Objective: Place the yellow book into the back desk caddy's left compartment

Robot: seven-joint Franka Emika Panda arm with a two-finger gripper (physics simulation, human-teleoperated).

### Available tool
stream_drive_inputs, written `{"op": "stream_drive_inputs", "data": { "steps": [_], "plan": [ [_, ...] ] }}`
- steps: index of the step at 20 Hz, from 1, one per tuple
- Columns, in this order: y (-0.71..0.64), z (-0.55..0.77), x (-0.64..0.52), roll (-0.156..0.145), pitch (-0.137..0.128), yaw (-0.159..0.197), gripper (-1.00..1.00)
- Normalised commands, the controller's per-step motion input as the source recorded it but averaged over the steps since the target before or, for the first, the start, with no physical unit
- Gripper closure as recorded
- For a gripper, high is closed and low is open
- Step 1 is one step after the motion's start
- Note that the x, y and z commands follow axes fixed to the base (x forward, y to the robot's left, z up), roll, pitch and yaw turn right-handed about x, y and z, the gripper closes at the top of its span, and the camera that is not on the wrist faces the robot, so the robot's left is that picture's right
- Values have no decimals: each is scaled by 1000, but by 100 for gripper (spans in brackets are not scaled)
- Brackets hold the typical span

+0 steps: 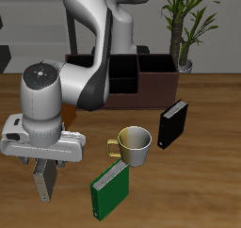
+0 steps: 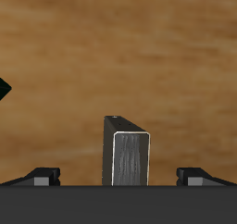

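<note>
The yellow book, thin and grey-speckled, stands upright on the table near its front edge. My gripper is straight above it, with the fingers down on either side of the book. In the wrist view the book stands between the two fingertips, with wide gaps on both sides, so the gripper is open and does not touch it. The back desk caddy, dark reddish-brown, stands far back behind the arm. Dark compartments show to the right of the arm. Part of its left side is hidden by the arm.
A white mug with a yellow handle stands mid-table. A green book stands in front of it near the front edge. A black book stands beside the mug, in front of the caddy. A potted plant is at the back corner.
</note>
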Motion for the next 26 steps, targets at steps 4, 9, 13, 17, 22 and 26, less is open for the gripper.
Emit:
{"op": "stream_drive_inputs", "data": {
  "steps": [4,9,13,17,22,26],
  "plan": [
    [-25,-318,34,6,27,-4,100],
    [-20,-140,9,-19,18,-15,100],
    [-7,51,13,2,-8,-3,100],
    [84,210,24,7,-28,-10,100],
    [216,445,-41,15,-43,-33,100],
    [176,562,-136,0,-33,-31,100]
  ]
}}
